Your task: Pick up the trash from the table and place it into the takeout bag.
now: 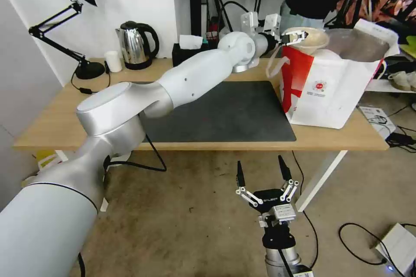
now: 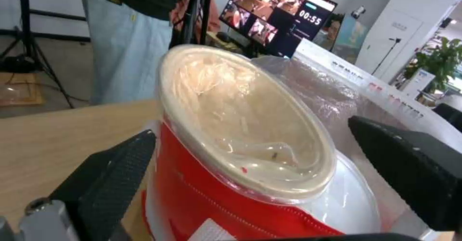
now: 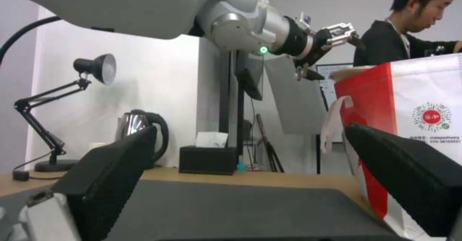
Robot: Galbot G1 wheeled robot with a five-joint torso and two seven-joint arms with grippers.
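The left claw (image 1: 289, 38), reaching far across the worktop (image 1: 52, 125), hangs at the near lip of the takeout bag (image 1: 329, 91) with its fingers spread to either side of the beige pulp bowl (image 1: 310, 39), released or barely touching. The bowl rests tilted on the bag's rim, its mouth facing the claw, at roughly one o'clock from the robot. The next move likely is drawing the open claw back, leaving the bowl where it sits in the bag's top. The right claw (image 1: 263, 173) waits open below the worktop's front edge, well apart.
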